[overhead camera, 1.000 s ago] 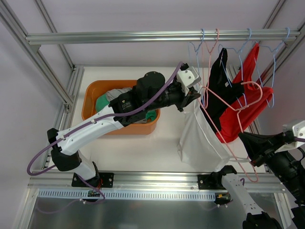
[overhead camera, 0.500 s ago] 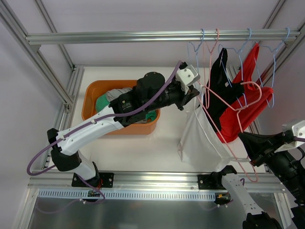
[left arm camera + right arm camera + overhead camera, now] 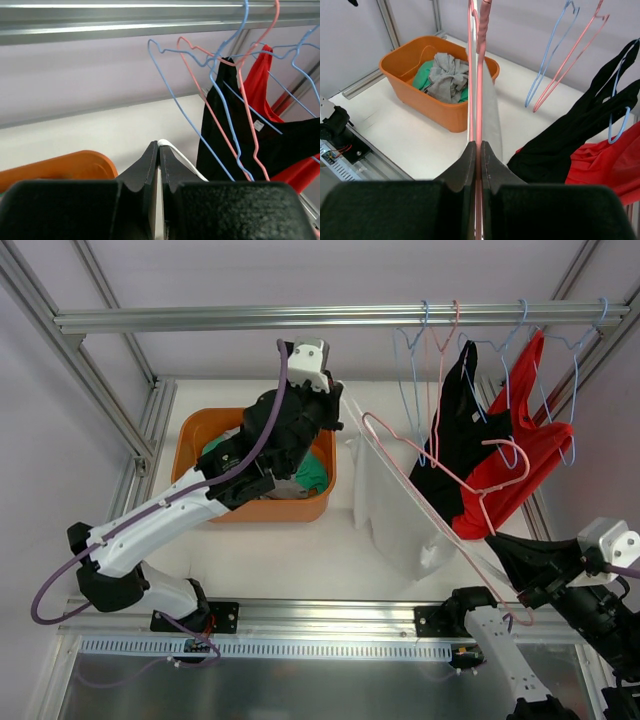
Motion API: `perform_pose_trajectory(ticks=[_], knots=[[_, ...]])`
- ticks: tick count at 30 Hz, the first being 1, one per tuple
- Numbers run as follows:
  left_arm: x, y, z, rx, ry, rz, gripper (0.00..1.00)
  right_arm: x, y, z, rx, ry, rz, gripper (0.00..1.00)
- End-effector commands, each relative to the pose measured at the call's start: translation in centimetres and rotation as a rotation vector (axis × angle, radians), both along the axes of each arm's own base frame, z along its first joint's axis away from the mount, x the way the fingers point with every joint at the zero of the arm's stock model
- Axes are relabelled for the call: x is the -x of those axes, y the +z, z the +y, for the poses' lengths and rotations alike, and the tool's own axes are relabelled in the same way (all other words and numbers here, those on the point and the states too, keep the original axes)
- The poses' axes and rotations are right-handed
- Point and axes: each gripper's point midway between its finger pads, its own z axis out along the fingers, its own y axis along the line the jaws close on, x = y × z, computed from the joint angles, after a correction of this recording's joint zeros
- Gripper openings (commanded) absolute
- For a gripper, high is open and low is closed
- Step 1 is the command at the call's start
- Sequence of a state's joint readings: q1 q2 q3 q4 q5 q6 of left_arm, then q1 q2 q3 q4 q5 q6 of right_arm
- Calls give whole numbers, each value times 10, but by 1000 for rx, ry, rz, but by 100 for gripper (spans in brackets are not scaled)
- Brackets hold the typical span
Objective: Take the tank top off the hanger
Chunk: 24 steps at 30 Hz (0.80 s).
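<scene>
The white tank top hangs slack over the table, still draped along the lower arm of a pink wire hanger. My left gripper is shut on the top's white strap and holds it high above the bin's right end. My right gripper is shut on the pink hanger's wire at its lower right end, and the hanger is off the rail. The white cloth runs beside the wire in the right wrist view.
An orange bin with grey and green clothes sits at the table's left. The overhead rail carries empty blue and pink hangers, a black tank top and a red one at the right.
My left gripper has swung left and back with the strap, drawing the tank top out along the hanger. The hanger and my right gripper have shifted left with it.
</scene>
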<state>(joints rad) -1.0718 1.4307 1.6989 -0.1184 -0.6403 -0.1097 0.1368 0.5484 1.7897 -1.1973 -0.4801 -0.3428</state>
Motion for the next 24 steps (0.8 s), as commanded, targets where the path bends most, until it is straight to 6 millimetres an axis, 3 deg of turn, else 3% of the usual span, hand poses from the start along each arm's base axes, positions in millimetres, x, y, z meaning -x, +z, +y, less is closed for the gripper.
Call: perform_pose_trajectory(ticks=[1, 3, 4, 5, 6, 7, 8, 9, 10, 11, 12, 13, 14, 15, 16, 17, 18, 19, 20, 21, 22, 23, 24], knots=[[4, 14, 24, 131, 67, 1, 0, 1, 22, 1, -16, 15, -116, 0], [19, 19, 19, 155, -38, -2, 0, 0, 38, -5, -58, -33, -197, 0], [25, 9, 13, 144, -92, 11, 0, -12, 33, -9, -101, -73, -182, 0], [38, 19, 16, 175, -156, -4, 0, -7, 37, -12, -142, -90, -236, 0], [61, 22, 0, 170, -326, -18, 0, -6, 66, -13, -210, -92, -370, 0], [74, 11, -8, 153, -416, -12, 0, -34, 53, -11, -258, -109, -345, 0], [95, 18, -7, 166, -520, -34, 0, -37, 57, -6, -366, -81, -355, 0], [115, 18, -14, 157, -633, -48, 0, -14, 99, -6, -457, -11, -582, 0], [159, 7, -29, 115, -901, -47, 0, -12, 110, 0, -520, 55, -651, 0], [184, 5, -25, 106, -1023, -58, 0, -39, 93, 8, -627, 104, -587, 0], [229, -13, -19, 82, -1254, -25, 0, -36, 121, 9, -725, 211, -782, 0], [230, -14, -19, 86, -1256, -18, 0, -35, 121, 10, -747, 227, -765, 0], [235, -34, -19, 68, -1277, 27, 0, -30, 138, 9, -778, 279, -877, 0], [242, -40, -13, 67, -1292, 32, 0, -33, 142, 8, -805, 297, -915, 0], [240, -67, -13, 41, -1284, 84, 0, -14, 148, 3, -856, 369, -1039, 0], [238, -78, -12, 33, -1263, 106, 0, -16, 153, -5, -914, 365, -1081, 0], [228, -88, -11, 31, -1194, 121, 0, -40, 152, -4, -931, 353, -1060, 0], [218, -116, -11, 8, -1130, 182, 0, -39, 158, 1, -898, 367, -1078, 0], [197, -130, -10, -2, -1001, 215, 0, -49, 159, 6, -857, 358, -1053, 0], [197, -143, -9, -20, -997, 243, 0, -52, 159, 11, -807, 349, -1044, 0], [182, -164, -7, -42, -899, 283, 0, -64, 155, 15, -773, 323, -998, 0], [176, -172, -6, -47, -859, 304, 0, -70, 150, 19, -749, 314, -955, 0], [173, -180, -6, -51, -833, 332, 0, -58, 148, 17, -723, 295, -940, 0]])
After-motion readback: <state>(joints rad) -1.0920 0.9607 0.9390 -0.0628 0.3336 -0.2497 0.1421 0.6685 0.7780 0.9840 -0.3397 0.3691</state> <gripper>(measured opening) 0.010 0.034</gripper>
